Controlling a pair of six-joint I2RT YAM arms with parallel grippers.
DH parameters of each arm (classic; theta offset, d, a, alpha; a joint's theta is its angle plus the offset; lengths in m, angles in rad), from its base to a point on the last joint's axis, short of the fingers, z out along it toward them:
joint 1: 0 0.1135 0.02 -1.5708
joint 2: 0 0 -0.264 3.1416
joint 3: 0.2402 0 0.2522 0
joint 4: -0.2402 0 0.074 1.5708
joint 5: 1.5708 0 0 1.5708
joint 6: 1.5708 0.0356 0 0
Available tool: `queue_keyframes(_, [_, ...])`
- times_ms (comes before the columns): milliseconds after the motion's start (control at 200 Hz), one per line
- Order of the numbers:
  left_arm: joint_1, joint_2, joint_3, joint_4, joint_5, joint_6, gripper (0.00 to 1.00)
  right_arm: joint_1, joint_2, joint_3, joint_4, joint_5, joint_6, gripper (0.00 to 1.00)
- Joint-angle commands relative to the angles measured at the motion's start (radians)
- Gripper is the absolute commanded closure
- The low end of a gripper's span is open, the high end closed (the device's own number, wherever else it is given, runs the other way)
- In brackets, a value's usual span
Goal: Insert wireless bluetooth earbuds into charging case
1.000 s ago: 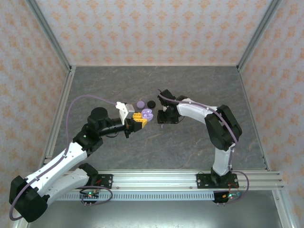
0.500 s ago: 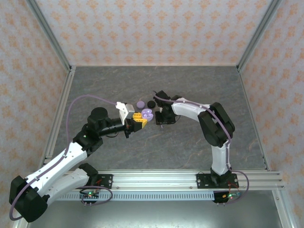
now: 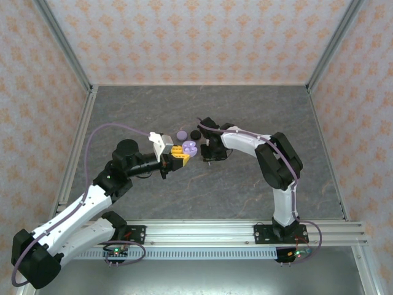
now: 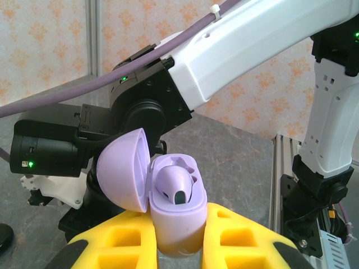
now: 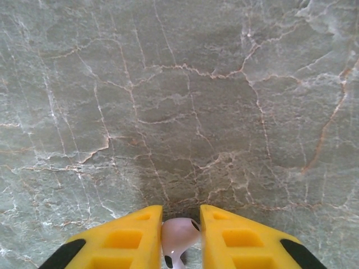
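Observation:
My left gripper (image 4: pixel 178 238) is shut on a lavender charging case (image 4: pixel 176 218) and holds it upright above the table. The case's lid (image 4: pixel 123 168) is swung open to the left, and one pale lavender earbud (image 4: pixel 176 188) sits in its well. In the top view the case (image 3: pixel 190 148) is at the table's middle, just left of my right gripper (image 3: pixel 209 155). My right gripper (image 5: pixel 180 227) points down at the marble table, shut on a pale lavender earbud (image 5: pixel 178 235) pinched between its yellow fingers (image 5: pixel 129 241).
A lavender disc (image 3: pixel 182 134) and a black disc (image 3: pixel 195 134) lie on the table just behind the two grippers. The right arm's wrist (image 4: pixel 140 106) hangs close behind the open case. Patterned walls with metal rails (image 3: pixel 73 147) enclose the grey table.
My right gripper's fingers have closed on the earbud, and that arm has shifted slightly left toward the case. The left arm and the case have not moved.

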Motion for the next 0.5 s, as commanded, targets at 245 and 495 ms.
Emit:
queue_keyframes(245, [-0.010, -0.021, -0.016, 0.065, -0.083, -0.012, 1.00, 0.020, -0.314, -0.127, 0.094, 0.050, 0.041, 0.79])
queue_keyframes(495, [-0.010, -0.017, -0.027, 0.096, -0.103, -0.026, 1.00, 0.026, -0.627, -0.202, 0.185, 0.043, 0.051, 0.79])
